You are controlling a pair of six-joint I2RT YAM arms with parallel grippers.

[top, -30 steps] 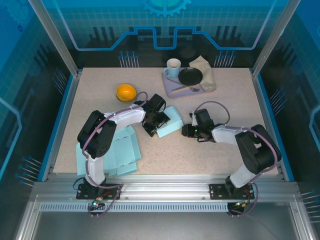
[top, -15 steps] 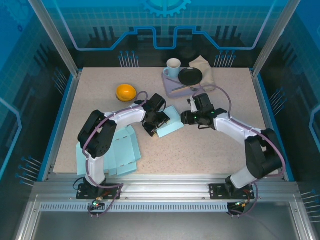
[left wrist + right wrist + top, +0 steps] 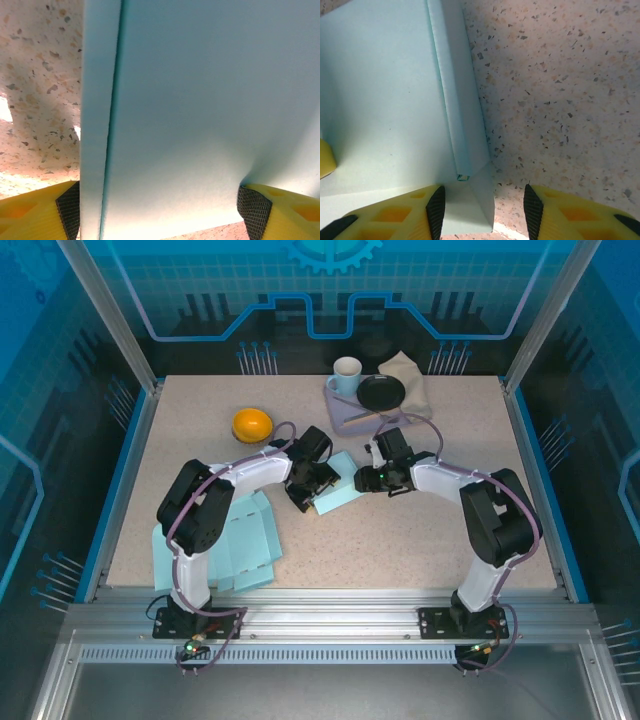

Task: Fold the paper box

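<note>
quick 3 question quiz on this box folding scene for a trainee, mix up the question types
1. True or false: the left gripper has the paper box between its fingers.
2. Multiple choice: what colour is the bowl on the table? A orange, B green, C white.
3. Short answer: the right gripper is at a corner of the paper box. Are its jaws open or shut?
Key: 1 true; 2 A; 3 open, with a gap showing beside the corner.
</note>
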